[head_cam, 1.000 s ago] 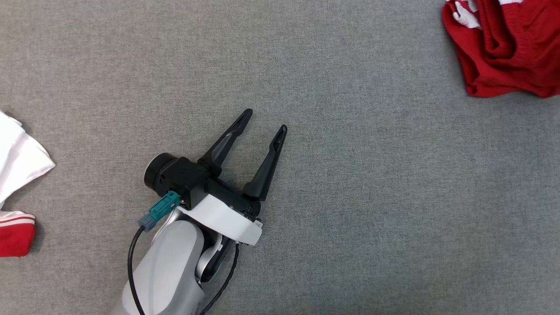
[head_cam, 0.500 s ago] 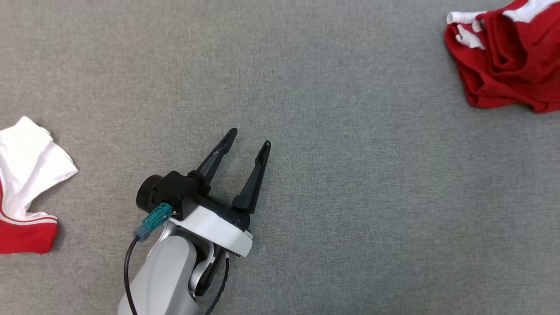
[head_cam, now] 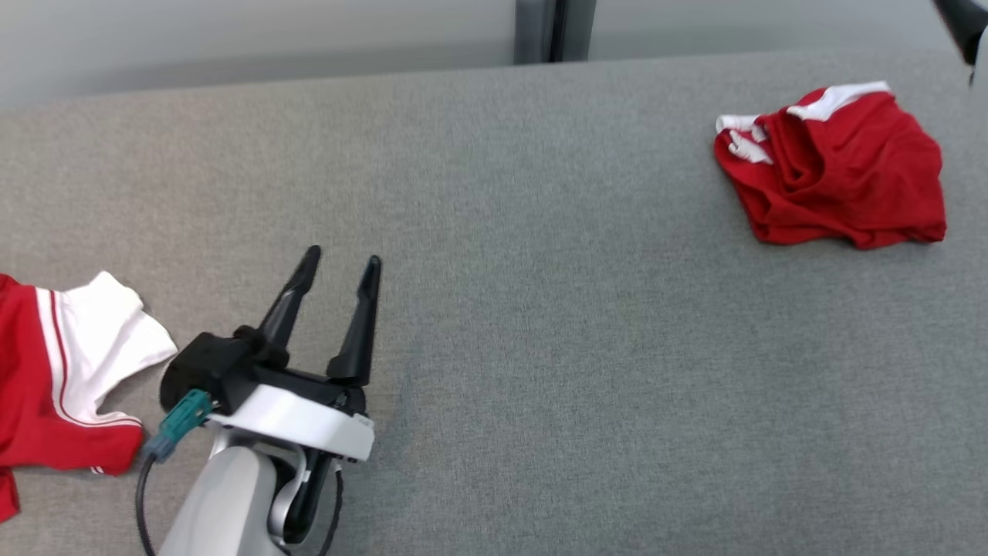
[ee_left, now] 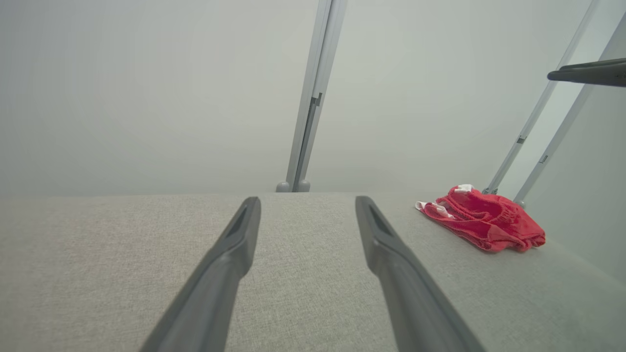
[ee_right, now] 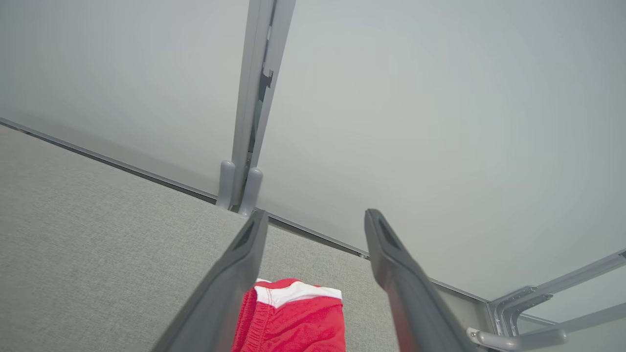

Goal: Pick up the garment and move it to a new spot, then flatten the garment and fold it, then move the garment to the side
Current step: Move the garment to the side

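A crumpled red garment (head_cam: pixel 841 170) with white trim lies on the grey table at the far right, with nothing gripping it. It also appears in the left wrist view (ee_left: pixel 481 220). In the right wrist view my right gripper (ee_right: pixel 315 215) is open and hangs in the air above the garment (ee_right: pixel 293 318), holding nothing. One dark finger (head_cam: pixel 959 23) of it shows at the top right corner of the head view. My left gripper (head_cam: pixel 342 256) is open and empty at the lower left, low over bare cloth (ee_left: pixel 307 200).
A second red and white garment (head_cam: pixel 62 371) lies at the left edge, close beside my left wrist. The grey table top (head_cam: pixel 540 347) ends at a far edge against a pale wall with a metal post (head_cam: pixel 554 31). Metal frame bars (ee_right: pixel 528 303) stand at the far right corner.
The camera has moved, and the table's far edge and the wall have come into view. My left gripper is still open and now stands nearer the red and white garment at the left.
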{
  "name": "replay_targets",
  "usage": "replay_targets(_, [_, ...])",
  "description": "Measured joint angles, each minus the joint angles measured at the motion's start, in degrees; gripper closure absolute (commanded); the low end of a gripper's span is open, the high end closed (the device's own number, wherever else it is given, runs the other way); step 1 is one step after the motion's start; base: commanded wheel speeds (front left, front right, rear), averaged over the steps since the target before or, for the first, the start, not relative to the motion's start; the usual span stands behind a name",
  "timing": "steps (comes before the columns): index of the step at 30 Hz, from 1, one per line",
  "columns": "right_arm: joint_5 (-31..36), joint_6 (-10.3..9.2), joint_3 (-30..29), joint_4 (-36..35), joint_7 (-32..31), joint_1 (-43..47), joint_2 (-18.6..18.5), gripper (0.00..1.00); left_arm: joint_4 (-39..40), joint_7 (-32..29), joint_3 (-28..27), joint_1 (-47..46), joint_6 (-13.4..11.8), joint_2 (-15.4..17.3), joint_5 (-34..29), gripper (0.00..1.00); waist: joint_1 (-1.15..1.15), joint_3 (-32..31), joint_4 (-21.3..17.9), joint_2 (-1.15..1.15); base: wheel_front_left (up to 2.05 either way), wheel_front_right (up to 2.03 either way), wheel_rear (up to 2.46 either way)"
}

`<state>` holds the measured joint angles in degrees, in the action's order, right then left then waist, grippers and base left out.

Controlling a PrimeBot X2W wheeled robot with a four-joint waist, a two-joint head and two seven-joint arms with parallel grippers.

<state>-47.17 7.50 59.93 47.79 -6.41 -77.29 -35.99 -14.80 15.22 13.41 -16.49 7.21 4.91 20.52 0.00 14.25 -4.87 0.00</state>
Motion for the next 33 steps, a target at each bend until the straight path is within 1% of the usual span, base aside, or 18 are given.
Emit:
replay_targets(5, [-4.71,0.0,-1.45,-5.3,6.25,5.86,-0.75,0.0,1.89,0.0,-3.64,2.56,-0.23,0.27,-0.35,0.0,0.0,-3.77,0.3,0.0,0.0,0.0,0.0])
replay_targets(8, [-6.65,0.0,-2.89,-8.1,10.58,10.26,-1.87,0.0,2.58,0.0,-5.02,4.37,-0.23,0.09,-0.35,0.0,0.0,-5.54,0.9,0.0,0.0,0.0,0.0])
replay_targets(11, [-7.25,0.0,-5.23,-9.83,14.97,14.51,-2.79,0.0,3.14,-0.01,-5.91,6.03,-0.31,-0.15,-0.44,0.0,0.0,-6.83,1.79,0.0,0.0,0.0,0.0])
replay_targets(15, [-6.97,0.0,-9.68,-10.23,19.2,21.21,-3.41,0.0,3.59,0.0,-7.04,7.93,-0.32,-0.32,-0.7,0.0,0.0,-8.03,3.3,0.0,0.0,0.0,0.0])
replay_targets(19, [-4.22,0.0,-17.42,-10.87,21.12,27.83,-2.43,0.0,4.59,0.0,-8.39,9.27,-0.41,-0.33,-0.86,0.0,0.0,-8.77,4.73,0.0,0.0,0.0,0.0])
replay_targets(21, [-1.26,0.0,-22.99,-12.81,21.16,31.51,-1.15,0.0,4.74,0.0,-8.82,9.64,-0.41,-0.25,-1.01,0.0,0.0,-8.88,5.21,0.0,0.0,0.0,0.0])
replay_targets(24, [4.5,0.0,-33.1,-17.88,21.26,38.72,2.0,0.0,4.82,-0.01,-8.89,10.47,-0.41,-0.37,-1.4,0.0,0.0,-9.23,5.85,0.0,0.0,0.0,0.0])
replay_targets(27, [11.39,-0.01,-41.22,-22.56,21.24,48.05,6.6,0.0,5.0,0.0,-9.53,10.98,-0.74,-0.53,-1.56,0.0,0.0,-10.09,6.29,0.0,0.0,0.0,0.0])
replay_targets(30, [17.17,-0.01,-47.33,-26.64,21.25,55.66,11.41,0.0,4.97,0.0,-9.88,12.03,-0.8,-0.65,-2.13,0.0,0.0,-11.08,6.62,0.0,0.0,0.0,0.0])
replay_targets(31, [20.14,-0.01,-50.47,-28.85,21.25,60.07,14.37,0.0,5.01,0.0,-10.2,12.43,-0.8,-0.69,-2.4,0.0,0.0,-11.69,6.79,0.0,0.0,0.0,0.0])
replay_targets(33, [22.67,-0.01,-53.46,-30.77,21.24,63.65,17.02,0.0,4.85,-0.01,-10.5,12.91,-0.81,-0.74,-2.65,0.0,0.0,-12.28,6.92,0.0,0.0,0.0,0.0])
